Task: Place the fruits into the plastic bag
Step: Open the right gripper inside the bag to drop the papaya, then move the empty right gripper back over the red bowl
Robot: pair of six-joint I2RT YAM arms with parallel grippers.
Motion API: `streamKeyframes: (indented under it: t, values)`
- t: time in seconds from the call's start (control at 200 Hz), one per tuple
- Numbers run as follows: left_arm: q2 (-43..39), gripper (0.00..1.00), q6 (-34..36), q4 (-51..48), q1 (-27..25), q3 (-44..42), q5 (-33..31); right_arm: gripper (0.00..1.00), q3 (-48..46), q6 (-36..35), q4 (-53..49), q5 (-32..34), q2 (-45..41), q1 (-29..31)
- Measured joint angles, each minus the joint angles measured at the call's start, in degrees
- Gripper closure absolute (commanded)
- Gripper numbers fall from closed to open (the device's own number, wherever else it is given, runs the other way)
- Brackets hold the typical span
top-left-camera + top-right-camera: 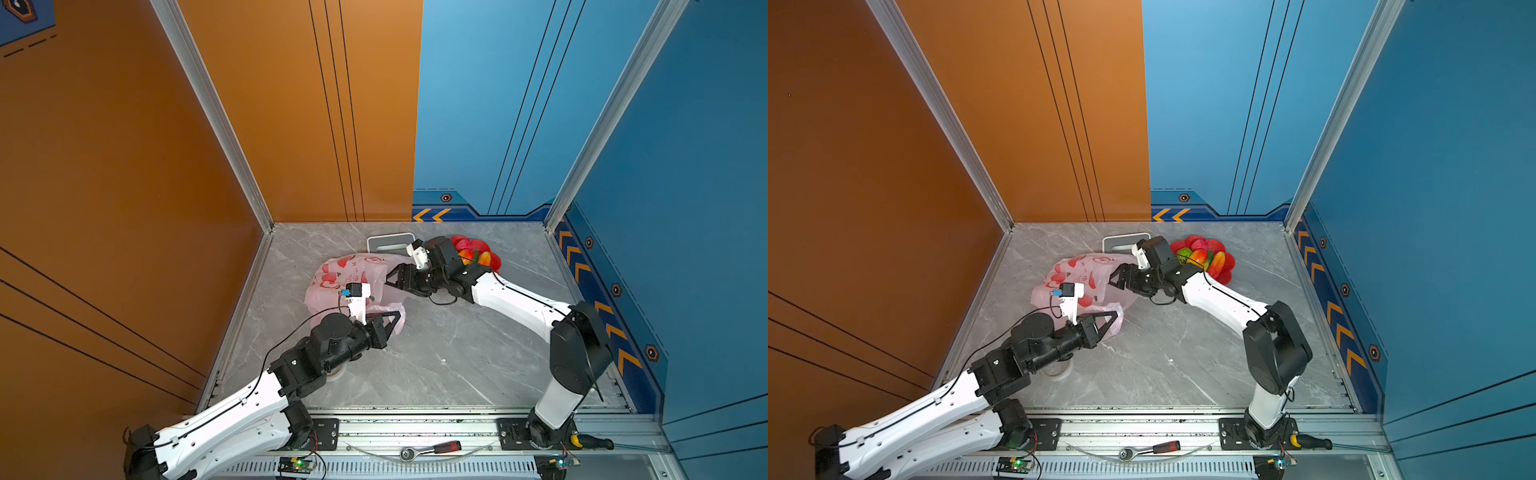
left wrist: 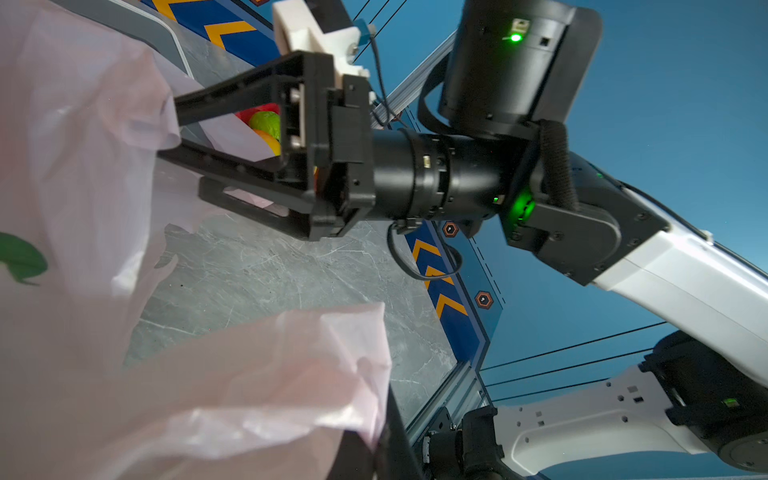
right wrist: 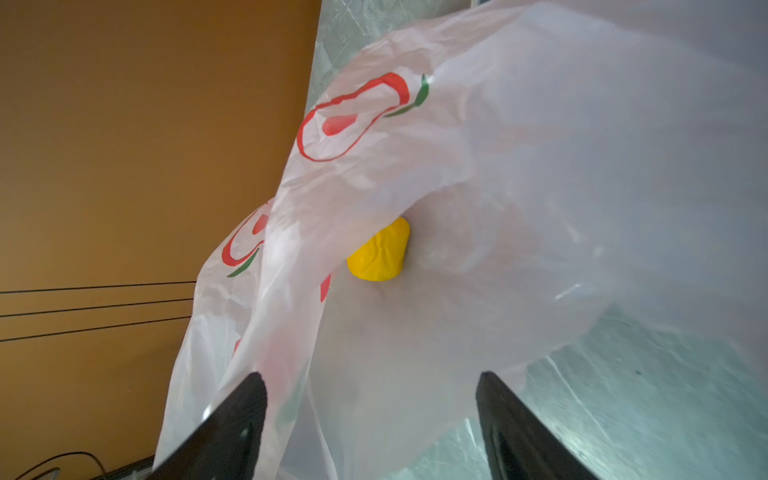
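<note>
The pale-pink plastic bag (image 1: 345,274) (image 1: 1075,270) printed with red apples lies left of the table's middle. My left gripper (image 1: 395,322) (image 1: 1115,318) (image 2: 386,436) is shut on the bag's near edge and holds it up. My right gripper (image 1: 390,274) (image 1: 1113,276) (image 3: 370,378) stands open at the bag's mouth with nothing between its fingers. In the right wrist view a yellow fruit (image 3: 378,253) lies inside the bag (image 3: 498,166). More fruits (image 1: 473,255) (image 1: 1204,257) (image 2: 266,122), green and yellow-red, sit in the red dish behind the right wrist.
The red flower-shaped dish (image 1: 1225,270) stands at the back right. A white-and-grey tissue box (image 1: 390,241) (image 1: 1125,241) sits just behind the bag. A tape roll (image 1: 1059,372) lies under the left arm. A ratchet (image 1: 432,451) and a screwdriver (image 1: 590,441) rest on the front rail.
</note>
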Motion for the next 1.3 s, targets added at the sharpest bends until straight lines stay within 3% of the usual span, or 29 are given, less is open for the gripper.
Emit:
streamKeyframes:
  t: [0.26, 0.446, 0.546, 0.716, 0.966, 1.302]
  values:
    - [-1.1, 1.00, 0.0, 0.0, 0.0, -0.4, -0.2, 0.20, -2.3, -7.4, -13.0, 8.1, -8.4, -0.4]
    - [-1.6, 1.00, -0.4, 0.0, 0.0, -1.4, -0.3, 0.06, -3.9, -10.1, -19.3, 13.2, -16.8, -2.2]
    - [-1.6, 1.00, -0.4, 0.1, 0.0, -1.5, -0.3, 0.00, -4.2, -10.7, -20.7, 15.0, -21.7, -4.9]
    - [-1.1, 1.00, -0.4, 0.3, 0.0, -1.5, -0.2, 0.00, -4.4, -11.0, -21.5, 15.1, -27.3, -14.0]
    - [-1.1, 1.00, -0.4, 0.4, 0.0, -1.5, -0.2, 0.00, -2.8, -10.9, -22.4, 15.2, -25.8, -23.3]
    - [-0.9, 1.00, 0.8, -2.5, 0.0, -0.3, -0.9, 0.00, 3.5, -10.0, -20.1, 15.4, -14.4, -26.6]
